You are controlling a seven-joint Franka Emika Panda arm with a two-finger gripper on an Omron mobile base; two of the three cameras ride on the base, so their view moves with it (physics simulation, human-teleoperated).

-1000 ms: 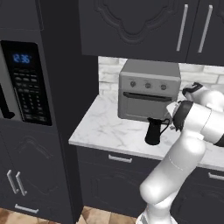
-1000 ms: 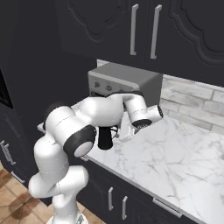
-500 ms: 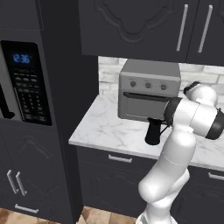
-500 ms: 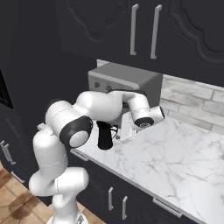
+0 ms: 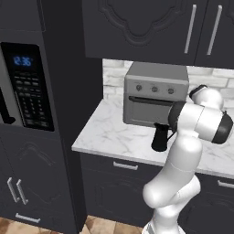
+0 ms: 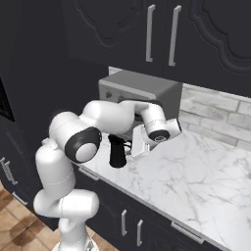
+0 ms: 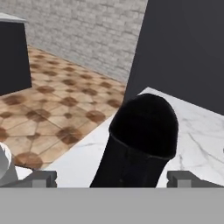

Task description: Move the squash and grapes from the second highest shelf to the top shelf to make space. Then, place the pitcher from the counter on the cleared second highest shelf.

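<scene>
The pitcher [image 5: 160, 137] stands upright on the white marble table [image 5: 114, 132], just in front of the silver toaster oven [image 5: 155, 93] and near the table's front edge; in the right base view it shows as a dark flask shape [image 6: 116, 151] beside the arm's wrist. Its long axis runs vertically, base broad on the marble, neck narrowing upward to the mouth; from the hand view the dark round top [image 7: 144, 124] faces the camera, so the hand looks along it from above and to the side (a spout direction cannot be made out in any view).

The gripper [image 7: 113, 178] has its fingers [image 7: 41, 178] spread fully apart, one on each side of the pitcher's body, with clear gaps to the black surface; nothing is held.

As a judgement: the pitcher looks rigid and smooth, probably glazed or plastic, so slippery rather than soft; it should not deform under a firm squeeze. It seems light if unfilled, though its contents cannot be seen. The tapering wall is the awkward part; pads closing high on the taper could slide upward and off, so the steadier hold would be across the body below the neck, where the sides are closest to parallel, fingers level and square to the vertical axis; keeping it upright on the way to the fridge shelf would also guard against tipping.
</scene>
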